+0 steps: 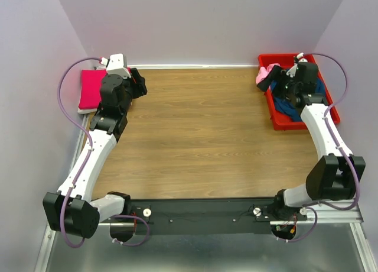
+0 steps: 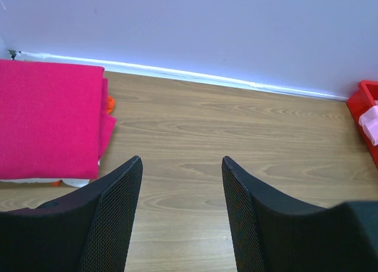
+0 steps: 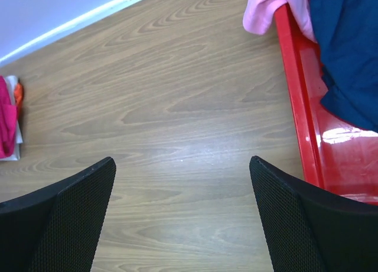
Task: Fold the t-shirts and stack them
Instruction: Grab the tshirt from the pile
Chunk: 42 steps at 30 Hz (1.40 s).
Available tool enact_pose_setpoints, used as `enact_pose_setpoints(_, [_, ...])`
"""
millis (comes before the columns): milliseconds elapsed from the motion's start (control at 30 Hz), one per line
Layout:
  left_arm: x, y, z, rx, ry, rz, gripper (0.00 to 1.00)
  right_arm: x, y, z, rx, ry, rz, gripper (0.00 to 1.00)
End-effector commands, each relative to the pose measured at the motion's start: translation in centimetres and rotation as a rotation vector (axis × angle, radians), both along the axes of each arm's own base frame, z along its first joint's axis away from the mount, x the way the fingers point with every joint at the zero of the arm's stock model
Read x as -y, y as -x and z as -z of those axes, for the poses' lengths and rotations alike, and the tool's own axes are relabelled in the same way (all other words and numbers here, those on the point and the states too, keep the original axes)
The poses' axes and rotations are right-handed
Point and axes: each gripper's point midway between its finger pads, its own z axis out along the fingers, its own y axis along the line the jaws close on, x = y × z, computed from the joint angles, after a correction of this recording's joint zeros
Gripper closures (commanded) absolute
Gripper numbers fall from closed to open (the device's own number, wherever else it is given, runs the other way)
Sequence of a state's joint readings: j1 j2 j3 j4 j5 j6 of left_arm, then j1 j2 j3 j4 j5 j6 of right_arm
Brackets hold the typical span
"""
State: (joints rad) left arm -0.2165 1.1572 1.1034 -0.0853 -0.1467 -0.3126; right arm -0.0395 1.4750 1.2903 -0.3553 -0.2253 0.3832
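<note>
Magenta t-shirt, folded flat, long axis front-to-back

The wood-grain table carried two things. A folded magenta t-shirt lay at its far left corner, white and orange edges peeking out beneath it, and a red bin sat at the far right.

High rear overview, two low wrist close-ups, all sharing tabletop
</note>
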Motion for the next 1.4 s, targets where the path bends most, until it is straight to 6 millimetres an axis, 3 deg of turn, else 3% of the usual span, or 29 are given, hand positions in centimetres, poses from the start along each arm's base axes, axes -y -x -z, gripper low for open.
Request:
enact_pose_setpoints(0, [-0.2,0.0,-1.9,0.050,-0.028,-0.001,0.36,1.3,1.1,-2.7,0.073,0.002,0.092,0.00])
enact_pose_setpoints(300, [0.5,0.1,-3.1,0.084,-0.035,0.044,0.36,5.4,3.2,-5.5,0.154,0.123,0.296,0.00])
enact_pose_setpoints(400, [0.8,0.1,-3.4,0.101,-0.031,0.064,0.36,6.4,3.2,-5.4,0.141,0.129,0.362,0.00])
enact_pose_setpoints(500, [0.9,-0.6,-3.1,0.094,-0.036,0.060,0.36,6.4,2.2,-4.1,0.100,0.134,0.360,0.00])
enact_pose_setpoints(533, [0.8,-0.9,-3.6,0.100,-0.035,0.054,0.36,6.4,1.3,-2.8,0.064,0.134,0.356,0.00])
enact_pose_setpoints(600, [0.5,-1.7,-3.3,0.081,-0.033,0.024,0.36,6.8,0.3,-2.1,0.041,0.131,0.384,0.00])
enact_pose_setpoints(733, [0.3,-2.7,-4.6,0.103,-0.032,0.001,0.36,9.6,-1.5,0.7,-0.031,0.199,0.523,0.00])
enact_pose_setpoints(767, [0.3,-2.8,-4.6,0.103,-0.032,-0.005,0.36,10.0,-2.1,2.7,-0.075,0.213,0.539,0.00])
enact_pose_setpoints(933, [0.5,-4.0,-3.3,0.070,-0.031,-0.010,0.36,13.1,-3.2,7.1,-0.179,0.188,0.661,0.00])
enact_pose_setpoints(967, [0.5,-4.2,-2.8,0.059,-0.026,-0.014,0.36,13.5,-3.4,8.8,-0.213,0.176,0.674,0.00])
enact_pose_setpoints(1067, [0.6,-4.5,-2.3,0.046,-0.009,-0.019,0.36,14.6,-4.3,10.5,-0.247,0.178,0.686,0.00])
enact_pose_setpoints(1100, [0.6,-4.8,-1.9,0.037,-0.012,-0.022,0.36,14.8,-4.6,12.2,-0.284,0.192,0.676,0.00])
enact_pose_setpoints(1167, [0.7,-5.2,-1.5,0.026,-0.008,-0.024,0.36,15.2,-5.7,12.9,-0.290,0.202,0.672,0.01])
enact_pose_setpoints(1200, [0.7,-5.2,-1.5,0.025,-0.004,-0.027,0.36,15.4,-5.9,14.4,-0.321,0.218,0.664,0.01])
enact_pose_setpoints(1267, [0.7,-5.4,-1.3,0.020,0.005,-0.032,0.36,15.9,-6.9,14.4,-0.312,0.219,0.664,0.01])
enact_pose_setpoints(1300, [0.7,-5.5,-1.2,0.016,0.011,-0.036,0.36,16.1,-7.2,15.5,-0.332,0.227,0.659,0.01])
enact_pose_setpoints(1333, [0.7,-5.5,-1.1,0.015,0.017,-0.037,0.36,16.2,-7.5,15.1,-0.321,0.224,0.658,0.01])
enact_pose_setpoints(1367, [0.7,-5.6,-1.0,0.010,0.020,-0.040,0.36,16.4,-8.0,15.9,-0.331,0.220,0.653,0.01])
